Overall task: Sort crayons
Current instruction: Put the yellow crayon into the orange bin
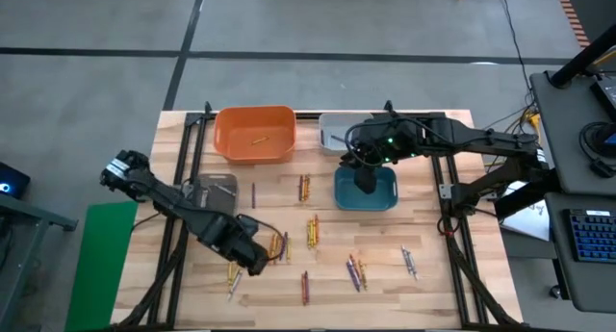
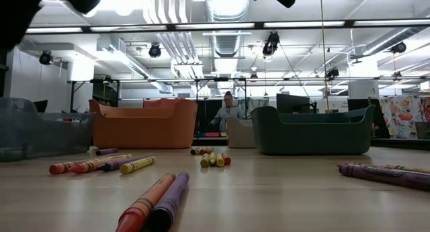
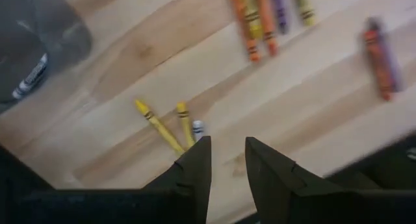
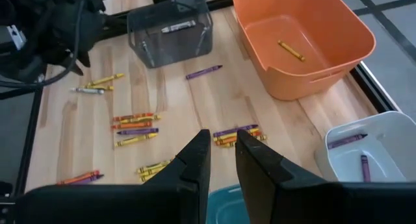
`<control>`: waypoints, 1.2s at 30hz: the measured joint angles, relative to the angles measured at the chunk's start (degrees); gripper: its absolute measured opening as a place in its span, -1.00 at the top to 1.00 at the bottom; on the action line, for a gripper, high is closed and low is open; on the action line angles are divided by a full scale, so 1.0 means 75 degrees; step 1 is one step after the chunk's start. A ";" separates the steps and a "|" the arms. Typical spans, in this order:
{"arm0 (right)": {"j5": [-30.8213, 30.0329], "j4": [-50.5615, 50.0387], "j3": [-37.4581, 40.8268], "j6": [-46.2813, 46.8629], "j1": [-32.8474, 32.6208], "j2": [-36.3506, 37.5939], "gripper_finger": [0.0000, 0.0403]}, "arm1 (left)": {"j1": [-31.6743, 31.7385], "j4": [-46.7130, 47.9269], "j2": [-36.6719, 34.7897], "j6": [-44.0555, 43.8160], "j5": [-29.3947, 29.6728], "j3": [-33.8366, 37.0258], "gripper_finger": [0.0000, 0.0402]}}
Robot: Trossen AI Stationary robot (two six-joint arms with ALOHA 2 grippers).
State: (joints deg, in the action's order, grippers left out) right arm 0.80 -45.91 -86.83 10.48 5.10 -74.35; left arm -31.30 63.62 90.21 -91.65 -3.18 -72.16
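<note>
While you look down from the high view, your left gripper (image 1: 258,265) sits low over the near-left part of the table (image 1: 433,293), just beside a small cluster of crayons (image 1: 233,277); more crayons lie scattered across the middle and right. The right gripper (image 1: 366,183) hangs over the teal bin (image 1: 367,201), well apart from any loose crayon, so the left arm is clearly the nearer one. An orange bin (image 1: 255,133) holds one crayon, and a white bin (image 1: 332,133) and a grey bin (image 1: 214,190) stand nearby.

From the low view you see crayons lying flat on the wood, with the bins behind them; neither gripper shows clearly.

Through the left wrist view, the fingers (image 3: 195,169) stand a narrow gap apart with nothing between them. Two yellow crayons (image 3: 158,126) and a white one (image 3: 198,128) lie just ahead of one fingertip, off to one side of the gap, their long axes slanting toward it. You would likely need to shift sideways to centre on one.

Through the right wrist view, that gripper's fingers (image 4: 195,160) are also slightly parted and empty.
</note>
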 joint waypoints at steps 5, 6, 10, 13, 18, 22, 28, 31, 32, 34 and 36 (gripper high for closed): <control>0.0000 0.0000 0.0003 -0.0013 0.0000 -0.0003 0.68 | -0.0426 -0.0889 -0.0234 -0.0391 0.0157 0.1201 0.62; -0.0011 0.0002 0.0006 -0.0024 0.0000 -0.0003 0.68 | -0.0523 -0.1065 -0.0250 -0.0388 0.0306 0.1409 0.62; -0.0114 0.0016 0.0009 -0.0085 0.0000 -0.0006 0.68 | -0.0718 -0.1194 -0.0238 -0.0804 0.0384 0.1934 0.62; -0.0123 0.0068 0.0009 -0.0085 0.0003 -0.0009 0.68 | -0.0813 -0.1196 -0.0203 -0.1166 0.0422 0.2154 0.62; -0.0128 0.0208 0.0009 -0.0085 0.0000 -0.0011 0.68 | -0.0881 -0.1210 -0.0188 -0.1503 0.0433 0.2251 0.61; -0.0128 0.0227 0.0009 -0.0085 0.0000 -0.0011 0.68 | -0.1084 -0.1411 -0.0188 -0.1551 0.0437 0.2376 0.51; -0.0128 0.0225 0.0032 -0.0055 0.0000 -0.0014 0.68 | -0.1627 -0.1809 -0.0182 -0.2268 0.0440 0.2686 0.39; -0.0128 0.0241 0.0049 -0.0055 0.0000 -0.0014 0.68 | -0.1793 -0.1817 -0.0182 -0.2584 0.0651 0.2743 0.38; -0.0128 0.0253 0.0054 -0.0055 0.0000 -0.0014 0.68 | -0.1813 -0.1820 -0.0182 -0.2649 0.0751 0.2747 0.38; -0.0128 0.0279 0.0075 -0.0054 0.0000 -0.0014 0.68 | -0.1825 -0.1889 -0.0182 -0.2725 0.0850 0.2784 0.38; -0.0131 0.0289 0.0092 -0.0052 0.0003 -0.0014 0.68 | -0.1825 -0.1995 -0.0182 -0.2783 0.0932 0.2854 0.37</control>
State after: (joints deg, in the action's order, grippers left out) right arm -0.19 -43.74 -86.14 10.09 5.13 -74.46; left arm -44.99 48.65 88.84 -112.52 3.81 -50.75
